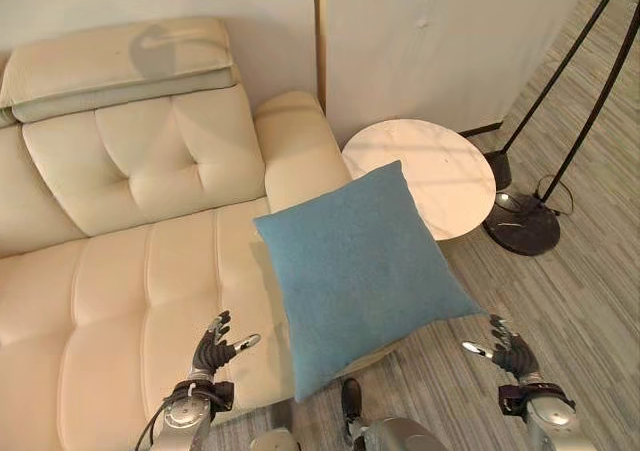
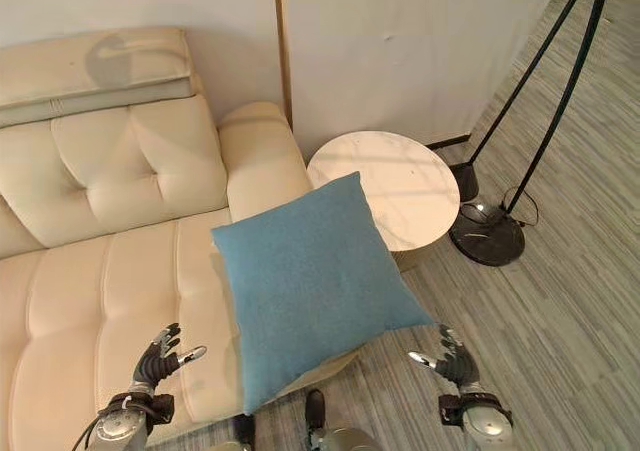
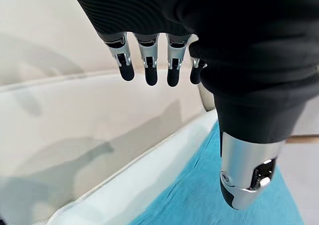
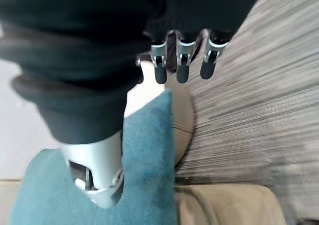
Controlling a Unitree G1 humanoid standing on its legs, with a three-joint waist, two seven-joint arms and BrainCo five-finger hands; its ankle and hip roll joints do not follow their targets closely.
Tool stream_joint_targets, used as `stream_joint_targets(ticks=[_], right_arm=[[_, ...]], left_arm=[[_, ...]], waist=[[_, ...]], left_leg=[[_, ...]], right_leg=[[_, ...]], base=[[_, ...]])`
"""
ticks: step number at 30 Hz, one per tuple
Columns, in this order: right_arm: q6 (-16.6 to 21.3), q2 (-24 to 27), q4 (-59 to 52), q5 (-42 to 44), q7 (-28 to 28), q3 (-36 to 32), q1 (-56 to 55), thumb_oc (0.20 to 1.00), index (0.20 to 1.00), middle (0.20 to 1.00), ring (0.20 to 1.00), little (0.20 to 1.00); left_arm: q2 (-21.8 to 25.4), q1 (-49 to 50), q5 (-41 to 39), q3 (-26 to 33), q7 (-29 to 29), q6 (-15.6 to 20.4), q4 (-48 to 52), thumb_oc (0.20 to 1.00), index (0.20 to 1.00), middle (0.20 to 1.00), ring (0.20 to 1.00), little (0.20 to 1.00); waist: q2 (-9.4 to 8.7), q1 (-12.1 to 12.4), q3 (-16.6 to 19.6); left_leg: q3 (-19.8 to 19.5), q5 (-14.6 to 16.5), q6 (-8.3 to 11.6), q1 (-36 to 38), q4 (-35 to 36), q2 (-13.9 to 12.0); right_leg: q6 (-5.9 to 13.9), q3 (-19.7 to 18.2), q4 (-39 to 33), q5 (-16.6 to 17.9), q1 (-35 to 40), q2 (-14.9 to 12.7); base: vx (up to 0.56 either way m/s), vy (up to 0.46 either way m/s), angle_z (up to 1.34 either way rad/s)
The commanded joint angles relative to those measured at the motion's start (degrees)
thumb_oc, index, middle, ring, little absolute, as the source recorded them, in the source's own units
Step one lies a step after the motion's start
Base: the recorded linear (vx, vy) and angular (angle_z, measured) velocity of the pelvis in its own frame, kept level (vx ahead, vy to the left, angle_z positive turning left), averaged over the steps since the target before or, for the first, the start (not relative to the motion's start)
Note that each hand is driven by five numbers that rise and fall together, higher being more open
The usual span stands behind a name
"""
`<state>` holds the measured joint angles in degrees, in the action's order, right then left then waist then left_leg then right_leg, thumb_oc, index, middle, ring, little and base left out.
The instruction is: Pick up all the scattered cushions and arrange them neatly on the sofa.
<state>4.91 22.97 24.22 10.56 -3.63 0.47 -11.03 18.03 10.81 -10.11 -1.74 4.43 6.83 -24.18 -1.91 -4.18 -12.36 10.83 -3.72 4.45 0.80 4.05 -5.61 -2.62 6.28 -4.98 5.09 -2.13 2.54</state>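
Cream sofa is being shown against a pale wall, with a round table just right of its arm and a lamp base farther right on wood floor. One blue cushion is being left overhanging the seat's near right edge, tilted, not yet arranged. Left hand and right hand are being held with fingers spread, gripping nothing. Seat room is lying open to the left.
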Motion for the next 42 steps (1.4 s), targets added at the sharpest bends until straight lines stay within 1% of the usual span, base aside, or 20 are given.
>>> stream_joint_targets(ticks=[1,6,11,15,16,17,20,22,24,26,27,29,30,31,32,33,35,38,41,42], right_arm=[[2.34,2.37,-4.44,-1.22,-1.13,-1.49,1.11,1.0,1.0,1.0,1.0,1.0],[2.72,6.04,-8.35,-2.41,-0.66,0.28,4.85,1.0,1.0,1.0,1.0,1.0],[1.52,12.03,-7.09,-3.62,-1.23,4.41,12.78,1.0,1.0,1.0,1.0,1.0],[-0.04,15.81,-0.69,-4.02,-2.28,8.98,21.52,1.0,1.0,1.0,1.0,1.0],[0.05,15.84,-0.47,-3.99,-2.3,9.13,21.8,1.0,1.0,1.0,1.0,1.0],[-0.67,17.19,3.42,-3.9,-3.03,11.55,27.03,1.0,1.0,1.0,1.0,1.0],[-1.49,18.16,10.36,-2.6,-4.29,16.23,37.3,1.0,1.0,1.0,1.0,1.0],[-1.67,17.15,14.86,-1.76,-4.88,19.52,43.29,1.0,1.0,1.0,1.0,1.0],[-1.94,15.07,19.81,-1.49,-5.43,25.52,53.23,1.0,1.0,1.0,1.0,1.0],[-1.94,12.89,20.42,-2.1,-5.59,29.09,57.34,1.0,1.0,1.0,1.0,1.0],[-1.93,12.89,20.45,-2.1,-5.59,29.1,57.41,1.0,1.0,1.0,1.0,1.0],[-2.04,9.72,19.41,-2.38,-6.09,30.63,58.58,1.0,1.0,1.0,1.0,1.0],[-1.81,7.9,18.84,-2.04,-6.3,30.98,58.6,0.856,0.856,0.856,0.856,0.856],[-1.48,6.73,18.14,-1.77,-6.64,30.88,58.3,0.2,0.2,0.2,0.2,0.2],[-0.42,3.72,14.1,0.1,-6.59,29.83,55.77,0.2,0.2,0.2,0.2,0.2],[-0.45,3.72,14.06,0.08,-6.59,29.79,55.75,0.2,0.2,0.2,0.2,0.2],[2.47,1.62,9.17,2.89,-7.91,27.53,51.74,0.2,0.2,0.2,0.2,0.2],[4.04,0.77,2.64,5.52,-6.61,25.11,47.31,0.2,0.2,0.2,0.2,0.2],[6.63,-0.24,-7.61,8.59,-4.86,20.83,39.97,0.2,0.2,0.2,0.2,0.2],[6.63,-0.24,-7.62,8.59,-4.86,20.83,39.96,0.2,0.2,0.2,0.2,0.2]], left_arm=[[2.33,0.73,-0.36,2.36,-0.16,1.99,0.88,1.0,1.0,1.0,1.0,1.0],[2.26,-0.45,-3.27,3.4,1.01,2.46,0.79,1.0,1.0,1.0,1.0,1.0],[2.02,-4.31,-7.31,1.29,2.15,2.64,-1.37,1.0,1.0,1.0,1.0,1.0],[2.0,-8.73,-10.15,-2.26,3.08,3.23,-2.77,1.0,1.0,1.0,1.0,1.0],[1.96,-8.85,-10.16,-2.18,3.08,3.26,-2.85,1.0,1.0,1.0,1.0,1.0],[1.45,-10.88,-11.55,-4.48,3.42,3.74,-2.94,1.0,1.0,1.0,1.0,1.0],[0.36,-15.48,-13.98,-8.4,4.33,4.61,-4.09,1.0,1.0,1.0,1.0,1.0],[-0.63,-19.37,-14.42,-10.87,4.7,4.9,-5.4,1.0,1.0,1.0,1.0,1.0],[-2.44,-28.51,-14.38,-15.63,5.8,5.21,-8.19,1.0,1.0,1.0,1.0,1.0],[-4.17,-34.21,-14.34,-18.98,6.43,5.26,-9.39,1.0,1.0,1.0,1.0,1.0],[-4.17,-34.28,-14.35,-18.96,6.42,5.27,-9.43,1.0,1.0,1.0,1.0,1.0],[-6.2,-38.32,-14.63,-21.04,7.18,5.34,-9.94,1.0,1.0,1.0,1.0,1.0],[-7.29,-40.43,-14.56,-21.84,7.64,5.45,-10.21,1.0,1.0,1.0,1.0,1.0],[-7.96,-41.63,-14.6,-22.02,8.01,5.56,-10.41,1.0,1.0,1.0,1.0,1.0],[-8.4,-42.46,-15.13,-21.58,8.98,6.21,-8.62,0.2,0.2,0.2,0.2,0.2],[-8.38,-42.46,-15.13,-21.6,8.99,6.21,-8.62,0.2,0.2,0.2,0.2,0.2],[-8.0,-43.36,-14.75,-20.95,10.02,6.96,-7.1,0.2,0.2,0.2,0.2,0.2],[-6.89,-41.46,-14.7,-18.75,10.2,7.27,-4.38,0.2,0.2,0.2,0.2,0.2],[-6.21,-36.98,-15.32,-16.02,9.69,7.96,2.7,0.2,0.2,0.2,0.2,0.2],[-6.2,-36.98,-15.32,-16.02,9.69,7.96,2.7,0.2,0.2,0.2,0.2,0.2]], waist=[[-1.98,0.32,1.79],[-2.4,1.48,2.06],[-2.68,2.42,1.16],[-2.4,3.04,-1.35],[-2.37,2.91,-1.26],[-2.15,3.27,-2.72],[-1.68,3.61,-4.33],[-1.52,3.56,-5.04],[-1.37,3.29,-7.19],[-1.29,2.99,-8.34],[-1.31,2.94,-8.24],[-1.08,2.56,-8.98],[-1.03,2.32,-9.23],[-0.89,2.11,-9.31],[-0.63,1.77,-9.38],[-0.67,1.77,-9.22],[-0.53,0.83,-8.93],[-0.57,0.37,-8.16],[-0.46,0.07,-7.02],[-0.46,0.07,-6.97]], left_leg=[[-0.95,5.37,1.06,2.1,-3.93,0.12],[-1.19,5.29,1.0,3.17,-2.63,0.18],[-1.5,4.6,1.12,2.6,-1.76,0.25],[-2.07,3.44,1.37,-1.0,-1.75,0.34],[-2.12,3.44,1.36,-1.28,-1.84,0.34],[-2.4,2.83,1.4,-3.73,-2.14,0.47],[-2.32,1.9,1.46,-7.81,-2.78,0.53],[-1.94,1.34,1.59,-9.52,-2.79,0.45],[-1.42,0.59,1.84,-11.83,-2.93,0.23],[-1.61,0.1,2.01,-13.13,-3.03,0.22],[-1.64,-0.02,1.99,-13.36,-3.03,0.26],[-1.62,-0.41,2.11,-13.79,-2.8,0.14],[-1.69,-0.51,2.13,-13.82,-2.62,0.18],[-1.64,-0.61,2.18,-13.66,-2.41,0.13],[-1.34,-0.51,2.29,-12.93,-2.03,0.15],[-1.34,-0.65,2.27,-13.17,-2.02,0.19],[-0.88,-0.12,2.29,-11.77,-1.55,0.2],[-0.35,0.55,2.18,-10.25,-1.54,0.12],[0.28,1.57,1.78,-8.22,-1.58,0.2],[0.28,1.56,1.77,-8.27,-1.58,0.2]], right_leg=[[7.84,2.97,2.03,-7.79,3.33,-4.79],[8.06,2.92,0.71,-7.47,4.2,-4.51],[8.14,3.25,0.55,-7.42,3.55,-4.37],[8.02,3.59,1.65,-6.97,-0.92,-4.5],[8.01,3.62,1.78,-7.01,-1.19,-4.51],[7.9,3.81,3.02,-6.64,-4.02,-4.72],[7.74,3.72,5.18,-6.04,-9.01,-5.22],[7.72,3.58,6.04,-5.82,-11.12,-5.28],[7.93,3.6,6.94,-5.47,-13.71,-5.49],[8.06,3.73,7.29,-5.34,-15.03,-5.43],[8.05,3.75,7.23,-5.22,-15.22,-5.46],[8.09,3.77,7.35,-5.17,-15.82,-5.5],[8.14,3.66,7.36,-5.11,-15.89,-5.49],[8.19,3.75,7.3,-5.08,-15.81,-5.57],[8.28,3.57,6.96,-5.11,-15.21,-5.54],[8.28,3.57,6.87,-4.95,-15.41,-5.56],[8.47,3.15,6.27,-4.84,-14.33,-5.41],[8.57,2.88,5.52,-4.69,-13.12,-5.3],[8.81,2.6,4.72,-4.45,-11.23,-5.56],[8.81,2.6,4.71,-4.44,-11.27,-5.57]], base=[[0.05,-0.002,-0.13],[0.02,-0.031,-0.03],[-0.02,-0.054,0.01],[-0.12,-0.057,0.07],[-0.21,-0.097,0.04],[-0.17,-0.057,0.1],[-0.15,-0.048,0.08],[-0.07,-0.041,-0.08],[-0.09,-0.063,-0.19],[-0.06,-0.047,-0.15],[-0.03,-0.021,-0.1],[0.0,0.0,0.0],[0.0,0.0,0.0],[0.02,0.014,-0.09],[0.02,0.02,-0.1],[0.03,0.037,-0.03],[0.01,0.051,-0.01],[0.0,0.062,-0.03],[-0.01,0.068,-0.01],[0.0,0.079,-0.06]])
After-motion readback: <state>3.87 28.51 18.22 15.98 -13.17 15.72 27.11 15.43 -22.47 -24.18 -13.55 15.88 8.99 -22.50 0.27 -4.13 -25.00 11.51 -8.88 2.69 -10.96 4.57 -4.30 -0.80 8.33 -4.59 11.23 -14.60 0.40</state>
